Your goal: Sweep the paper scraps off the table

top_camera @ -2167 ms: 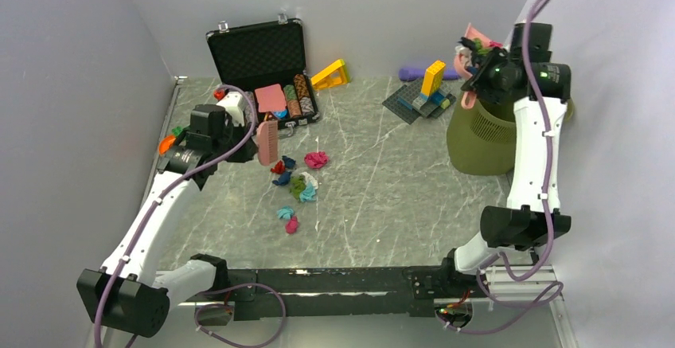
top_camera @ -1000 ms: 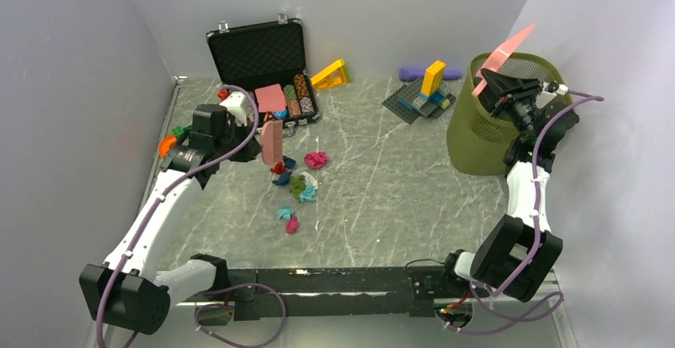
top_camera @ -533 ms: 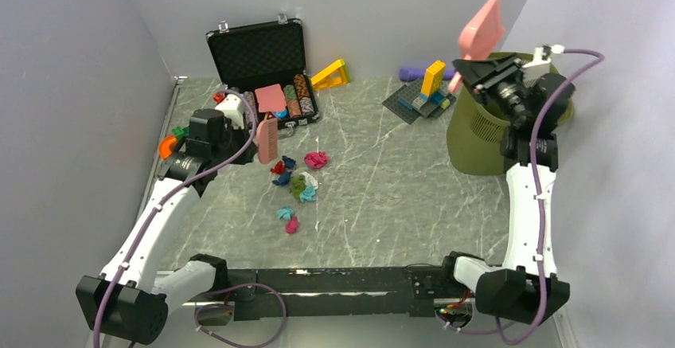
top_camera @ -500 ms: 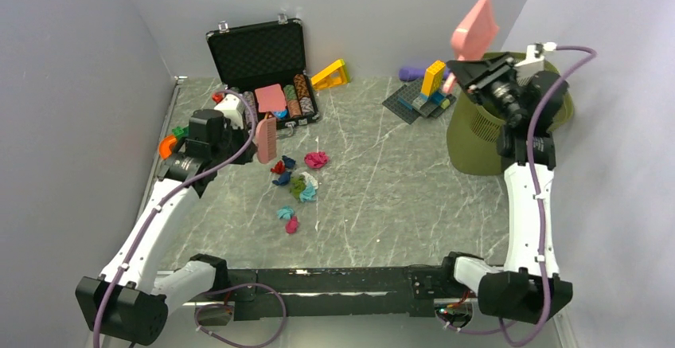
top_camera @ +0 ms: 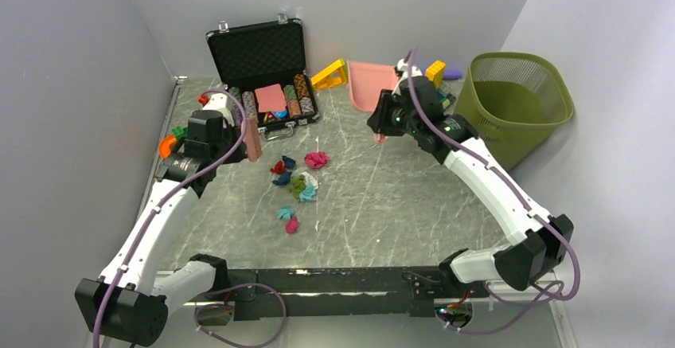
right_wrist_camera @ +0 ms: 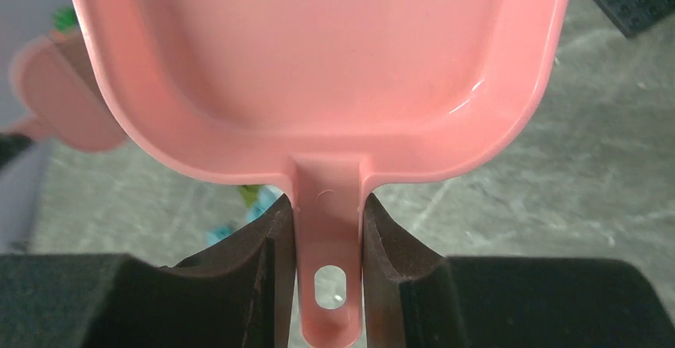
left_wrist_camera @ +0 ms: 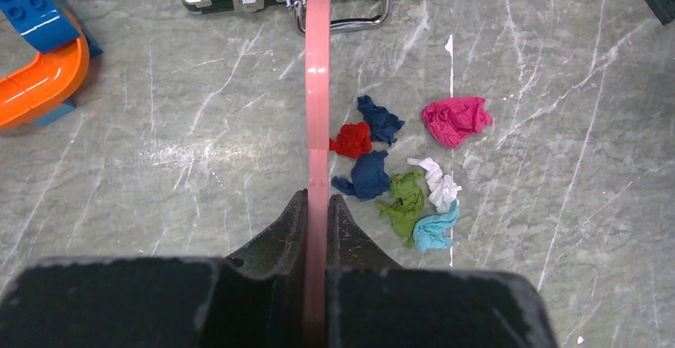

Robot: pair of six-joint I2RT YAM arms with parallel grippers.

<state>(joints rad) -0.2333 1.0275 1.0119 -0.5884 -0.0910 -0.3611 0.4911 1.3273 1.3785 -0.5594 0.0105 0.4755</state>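
Note:
The paper scraps [top_camera: 298, 177] lie in a loose cluster on the grey table [top_camera: 382, 205]: magenta [left_wrist_camera: 455, 119], red [left_wrist_camera: 351, 139], dark blue [left_wrist_camera: 368, 175], green [left_wrist_camera: 407, 201], white [left_wrist_camera: 434, 181] and teal [left_wrist_camera: 436, 232]. Two more scraps [top_camera: 288, 219] sit closer to the arms. My left gripper [left_wrist_camera: 317, 201] is shut on a thin pink brush [left_wrist_camera: 317, 85], held edge-on just left of the cluster. My right gripper [right_wrist_camera: 326, 205] is shut on the handle of an empty pink dustpan [right_wrist_camera: 318, 61], which hovers over the table's far middle [top_camera: 370, 85].
A green mesh bin [top_camera: 521, 97] stands at the far right. An open black case [top_camera: 263, 61] with poker chips lies at the back left, its handle [left_wrist_camera: 342, 21] near the brush tip. Orange and blue blocks [left_wrist_camera: 40, 69] sit left; a yellow block [top_camera: 330, 73] sits at the back.
My right arm has swung from above the bin leftward and down over the table, carrying the dustpan. The left gripper and brush shifted slightly left.

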